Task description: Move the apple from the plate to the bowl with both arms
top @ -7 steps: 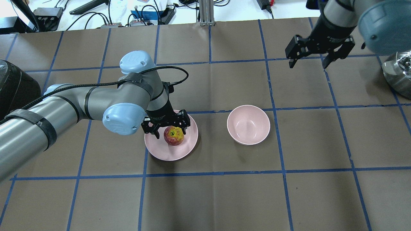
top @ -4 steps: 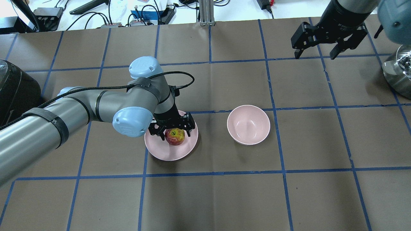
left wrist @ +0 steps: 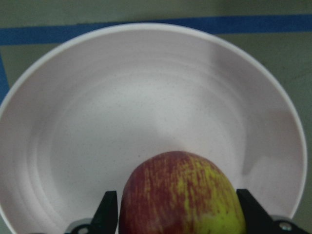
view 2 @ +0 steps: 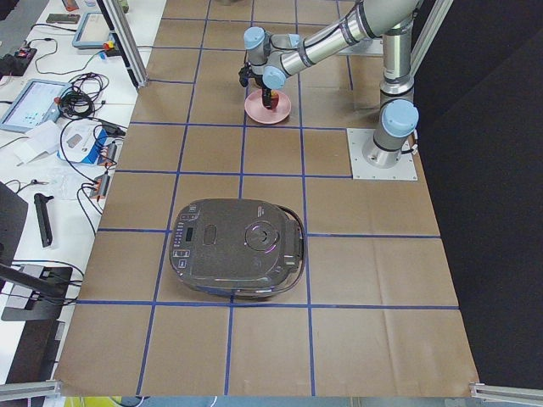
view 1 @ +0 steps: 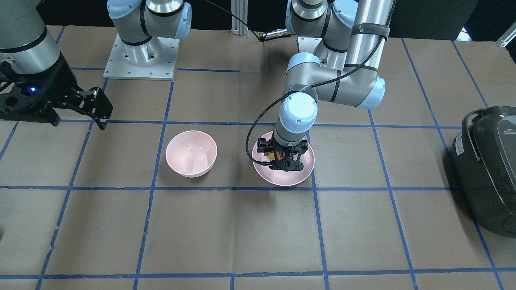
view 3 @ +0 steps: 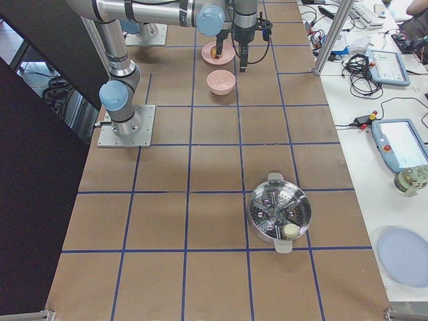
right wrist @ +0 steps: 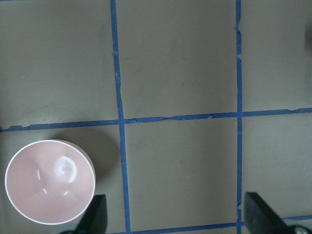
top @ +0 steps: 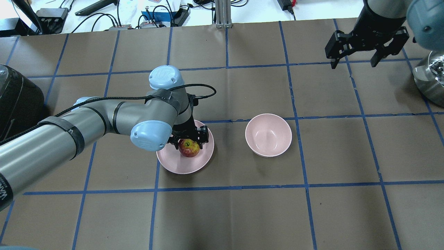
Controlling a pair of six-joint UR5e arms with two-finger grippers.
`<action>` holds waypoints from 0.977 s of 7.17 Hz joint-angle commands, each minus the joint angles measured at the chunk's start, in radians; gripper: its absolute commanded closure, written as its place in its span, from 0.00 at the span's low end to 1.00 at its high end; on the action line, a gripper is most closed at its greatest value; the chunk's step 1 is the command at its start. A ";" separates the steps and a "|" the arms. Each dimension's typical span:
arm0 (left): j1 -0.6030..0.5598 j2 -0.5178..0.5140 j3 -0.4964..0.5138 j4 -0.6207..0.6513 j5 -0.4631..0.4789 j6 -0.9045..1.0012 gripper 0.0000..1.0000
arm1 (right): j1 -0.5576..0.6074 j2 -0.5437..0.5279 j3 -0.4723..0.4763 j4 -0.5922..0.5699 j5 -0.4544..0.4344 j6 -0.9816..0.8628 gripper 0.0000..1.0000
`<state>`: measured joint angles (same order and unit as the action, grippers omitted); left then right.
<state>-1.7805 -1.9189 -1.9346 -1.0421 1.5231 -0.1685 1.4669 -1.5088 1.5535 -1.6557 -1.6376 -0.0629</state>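
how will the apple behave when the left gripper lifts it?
Probably rigid: the apple looks firm and smooth-skinned, so it may slip rather than deform. It is rounded where the left gripper flanks it, so an off-centre squeeze might rotate it. If dropped on the shallow plate, it would likely roll.

No legible txt; print on rice cooker [view 1: 489, 169] too small.

I see the left gripper [view 1: 284, 160] down over the plate [view 1: 301, 175] at mid-counter. Its jaws stand either side of the apple [view 1: 276, 155], of which only a red-yellow sliver shows. The bowl [view 1: 191, 155] sits beside the plate, not touching it, toward the counter's end on the robot's right. The right gripper [view 1: 78, 121] hangs near that end, jaws spread. A dark cooker [view 1: 489, 161] sits at the opposite end.
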 commanded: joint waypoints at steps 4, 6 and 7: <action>-0.031 0.040 0.119 -0.086 -0.033 -0.163 0.86 | -0.005 0.001 0.014 0.004 -0.021 0.000 0.00; -0.132 0.023 0.227 -0.101 -0.099 -0.326 0.86 | -0.003 -0.001 0.014 0.004 -0.021 -0.001 0.00; -0.166 0.006 0.270 -0.092 -0.130 -0.412 0.86 | -0.003 0.001 0.014 0.002 -0.021 -0.001 0.00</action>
<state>-1.8973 -1.8976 -1.7204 -1.1359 1.4255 -0.4779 1.4627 -1.5085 1.5677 -1.6525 -1.6582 -0.0639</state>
